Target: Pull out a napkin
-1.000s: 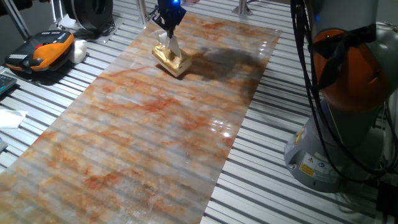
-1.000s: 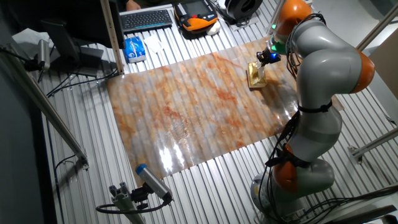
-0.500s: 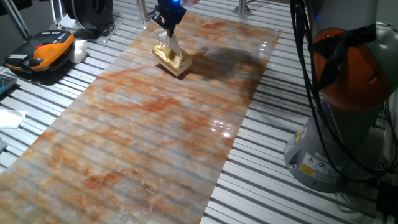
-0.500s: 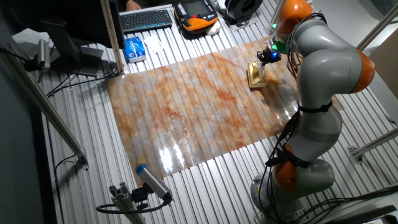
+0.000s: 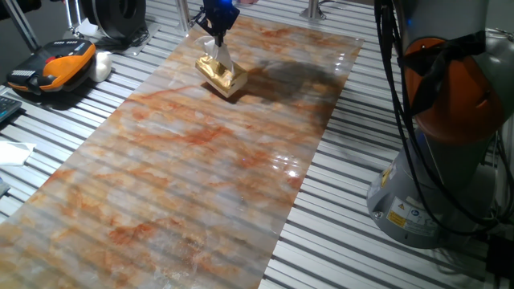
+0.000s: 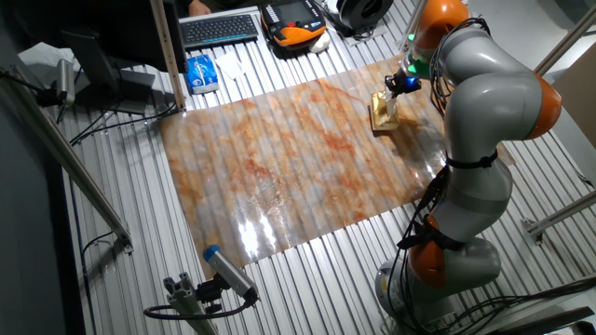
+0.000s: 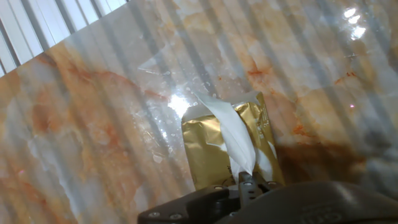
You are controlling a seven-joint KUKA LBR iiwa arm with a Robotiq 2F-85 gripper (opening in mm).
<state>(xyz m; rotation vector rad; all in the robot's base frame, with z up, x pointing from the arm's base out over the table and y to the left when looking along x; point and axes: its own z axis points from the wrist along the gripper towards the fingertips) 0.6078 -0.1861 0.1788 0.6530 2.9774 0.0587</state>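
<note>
The two-finger tool [image 7: 247, 180] pinches the thin white paper napkin [image 7: 233, 135] just above the shiny gold rectangular box [image 7: 211, 149], stretching it upward for extraction.

A marbled orange-and-grey sheet [image 6: 289, 158] covers the middle of the slatted metal table [image 5: 377, 257]. Beyond the sheet's far edge in the other fixed view lie a black keyboard [image 6: 220, 28], a blue packet [image 6: 200, 73] and an orange-and-black handheld device [image 6: 293, 19]. Near the table's front edge a blue-tipped cylindrical camera is mounted on a post. A white paper scrap [image 5: 14, 151] lies off the sheet's left edge.
</note>
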